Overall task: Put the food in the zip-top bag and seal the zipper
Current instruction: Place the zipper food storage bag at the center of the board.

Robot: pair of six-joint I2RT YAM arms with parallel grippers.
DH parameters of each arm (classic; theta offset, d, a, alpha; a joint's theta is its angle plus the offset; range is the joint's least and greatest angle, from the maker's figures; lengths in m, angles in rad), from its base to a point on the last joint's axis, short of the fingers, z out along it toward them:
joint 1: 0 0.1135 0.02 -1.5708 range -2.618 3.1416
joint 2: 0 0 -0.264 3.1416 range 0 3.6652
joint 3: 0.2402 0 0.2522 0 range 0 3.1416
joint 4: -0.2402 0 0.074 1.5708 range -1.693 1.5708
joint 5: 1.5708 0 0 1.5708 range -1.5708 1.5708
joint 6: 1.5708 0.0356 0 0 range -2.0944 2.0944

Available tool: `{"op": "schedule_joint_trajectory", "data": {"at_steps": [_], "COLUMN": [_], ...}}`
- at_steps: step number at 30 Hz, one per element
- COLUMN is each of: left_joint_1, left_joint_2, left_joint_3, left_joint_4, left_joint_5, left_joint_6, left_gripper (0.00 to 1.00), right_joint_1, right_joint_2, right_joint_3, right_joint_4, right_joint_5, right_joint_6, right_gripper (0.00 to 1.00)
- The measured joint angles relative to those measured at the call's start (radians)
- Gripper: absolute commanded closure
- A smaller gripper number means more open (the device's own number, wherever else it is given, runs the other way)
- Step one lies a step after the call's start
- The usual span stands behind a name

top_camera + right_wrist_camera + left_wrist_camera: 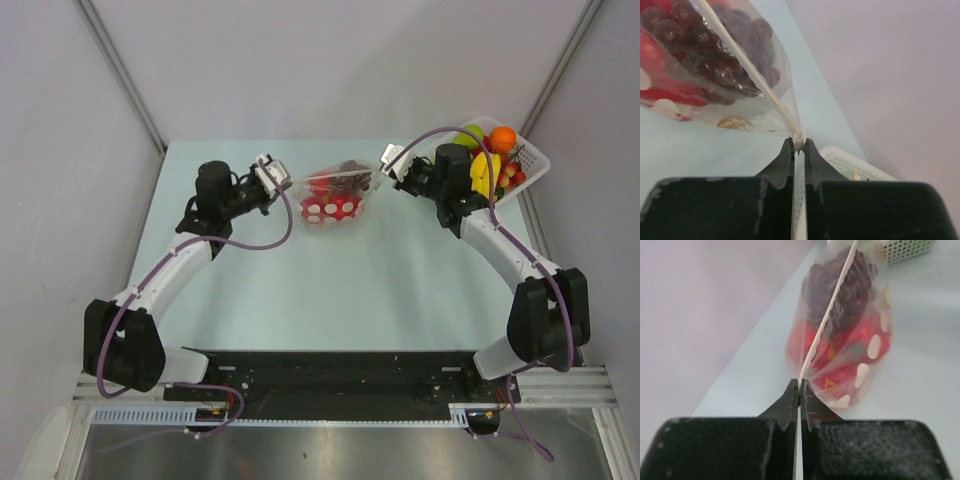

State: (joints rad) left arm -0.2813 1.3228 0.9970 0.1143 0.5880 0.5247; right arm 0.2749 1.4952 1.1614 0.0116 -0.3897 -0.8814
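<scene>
The clear dotted zip-top bag hangs stretched between my two grippers above the far middle of the table. Inside it are a dark purple grape bunch and a red bell pepper; both also show in the right wrist view, the grapes and the pepper. The whitish zipper runs taut from jaw to jaw. My left gripper is shut on the zipper's left end. My right gripper is shut on the zipper's right end, on a small white tab. A small orange-brown piece lies at the bag's bottom.
A white lattice basket stands at the far right corner, holding an orange, a banana, a green fruit and small red pieces. It sits just behind my right gripper. Grey walls close the table on three sides.
</scene>
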Motion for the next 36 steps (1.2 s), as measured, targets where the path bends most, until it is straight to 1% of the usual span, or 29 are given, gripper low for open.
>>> {"op": "schedule_joint_trajectory", "data": {"at_steps": [2,5,8,11,16,19,22,23,24,25,26,27,28,29,30,31,32,36], "left_joint_1": [0.012,0.019,0.027,0.032,0.034,0.034,0.034,0.034,0.034,0.034,0.033,0.032,0.031,0.031,0.029,0.028,0.028,0.028], "left_joint_2": [0.014,0.014,0.017,0.023,0.008,-0.068,-0.146,-0.168,-0.197,-0.233,-0.263,-0.285,-0.316,-0.339,-0.365,-0.393,-0.413,-0.478], "left_joint_3": [0.006,0.006,-0.008,-0.072,-0.238,-0.323,-0.346,-0.349,-0.354,-0.364,-0.371,-0.377,-0.386,-0.391,-0.395,-0.395,-0.395,-0.379], "left_joint_4": [0.021,-0.007,-0.083,-0.158,-0.266,-0.325,-0.363,-0.369,-0.372,-0.375,-0.386,-0.395,-0.412,-0.425,-0.443,-0.470,-0.484,-0.560], "left_joint_5": [0.018,0.062,0.095,0.105,0.130,0.142,0.150,0.151,0.151,0.153,0.153,0.153,0.153,0.154,0.154,0.152,0.154,0.149], "left_joint_6": [0.000,0.047,0.117,0.166,0.208,0.220,0.229,0.229,0.232,0.235,0.237,0.240,0.242,0.248,0.241,0.224,0.214,0.140], "left_gripper": [1.00,1.00,1.00,1.00,1.00,1.00,0.99,0.94,0.91,0.86,0.68,0.54,0.35,0.09,0.01,0.00,0.00,0.00], "right_joint_1": [0.000,0.002,0.021,0.057,0.146,0.207,0.244,0.251,0.260,0.265,0.268,0.268,0.265,0.261,0.254,0.246,0.241,0.220], "right_joint_2": [0.014,0.016,0.032,0.072,0.067,0.012,-0.057,-0.076,-0.098,-0.117,-0.136,-0.146,-0.156,-0.165,-0.174,-0.187,-0.201,-0.335], "right_joint_3": [0.019,0.042,0.060,0.056,-0.091,-0.180,-0.207,-0.210,-0.214,-0.217,-0.222,-0.225,-0.230,-0.233,-0.236,-0.238,-0.240,-0.248], "right_joint_4": [0.021,-0.021,-0.150,-0.285,-0.436,-0.518,-0.558,-0.560,-0.561,-0.561,-0.561,-0.561,-0.562,-0.564,-0.568,-0.573,-0.579,-0.603], "right_joint_5": [0.001,-0.011,-0.027,-0.037,-0.064,-0.079,-0.078,-0.075,-0.068,-0.063,-0.059,-0.056,-0.051,-0.046,-0.043,-0.042,-0.040,-0.041], "right_joint_6": [0.017,0.011,-0.007,-0.006,0.018,0.040,0.066,0.072,0.082,0.088,0.096,0.100,0.105,0.112,0.116,0.126,0.131,0.169], "right_gripper": [1.00,1.00,1.00,1.00,1.00,1.00,1.00,1.00,1.00,0.98,0.84,0.73,0.61,0.37,0.28,0.20,0.00,0.00]}}
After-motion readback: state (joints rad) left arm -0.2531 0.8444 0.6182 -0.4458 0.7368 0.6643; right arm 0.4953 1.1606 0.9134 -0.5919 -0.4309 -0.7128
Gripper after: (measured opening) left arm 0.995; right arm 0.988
